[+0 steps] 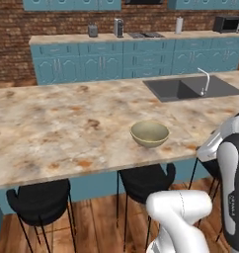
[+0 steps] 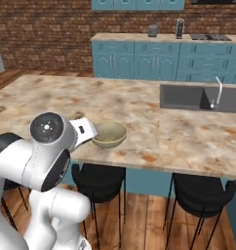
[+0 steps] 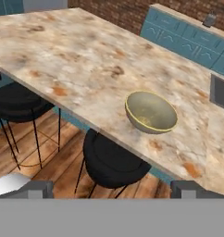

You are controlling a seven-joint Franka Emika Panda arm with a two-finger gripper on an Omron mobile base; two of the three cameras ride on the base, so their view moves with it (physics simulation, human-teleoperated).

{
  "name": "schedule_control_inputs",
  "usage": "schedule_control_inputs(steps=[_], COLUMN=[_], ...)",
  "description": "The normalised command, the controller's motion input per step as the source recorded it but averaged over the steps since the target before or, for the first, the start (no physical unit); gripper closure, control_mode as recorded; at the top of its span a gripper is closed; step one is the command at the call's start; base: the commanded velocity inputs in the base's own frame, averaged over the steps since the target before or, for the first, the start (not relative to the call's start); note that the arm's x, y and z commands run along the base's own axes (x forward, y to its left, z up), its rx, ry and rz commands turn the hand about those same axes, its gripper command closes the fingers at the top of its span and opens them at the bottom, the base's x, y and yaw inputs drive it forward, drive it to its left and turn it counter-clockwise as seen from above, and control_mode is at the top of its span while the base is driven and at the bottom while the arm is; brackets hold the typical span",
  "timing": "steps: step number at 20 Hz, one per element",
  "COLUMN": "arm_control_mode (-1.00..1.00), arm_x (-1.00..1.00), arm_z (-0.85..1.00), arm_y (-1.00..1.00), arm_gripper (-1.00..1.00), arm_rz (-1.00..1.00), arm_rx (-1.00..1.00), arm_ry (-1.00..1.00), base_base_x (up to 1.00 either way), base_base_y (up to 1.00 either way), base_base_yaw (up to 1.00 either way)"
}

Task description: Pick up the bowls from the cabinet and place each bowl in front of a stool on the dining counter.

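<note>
- While my pincer [image 3: 112, 189] hangs off the near edge of the long beige-brown marbled dining counter [image 1: 52, 123], its two dark finger tips stand wide apart and grip nothing; below them lies the wooden floor
- The round, deep tan-yellow bowl [image 1: 149, 134] sits upright on that stone top, close to the near edge, well apart from my finger tips; its hollow looks empty
- A black padded stool [image 1: 146, 180] with thin metal legs stands just under the edge in front of the bowl; a second alike stool [image 1: 40, 202] stands further left
- The dark inset sink [image 1: 190, 89] lies beyond the bowl, to its right
</note>
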Motion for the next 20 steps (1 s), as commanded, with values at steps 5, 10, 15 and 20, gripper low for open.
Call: schedule_control_inputs(steps=[5, 10, 15, 20], arm_control_mode=[1.0, 1.0, 1.0, 1.0], arm_x=[0.0, 0.0, 0.0, 0.0], arm_z=[0.0, 0.0, 0.0, 0.0], arm_y=[0.0, 0.0, 0.0, 0.0], arm_gripper=[-1.0, -1.0, -1.0, -1.0], arm_rz=[0.0, 0.0, 0.0, 0.0], arm_rx=[0.0, 0.0, 0.0, 0.0], arm_ry=[0.0, 0.0, 0.0, 0.0], base_base_x=[-0.4, 0.0, 0.0, 0.0], base_base_y=[0.98, 1.0, 1.0, 1.0], base_base_yaw=[0.18, 0.12, 0.03, 0.0])
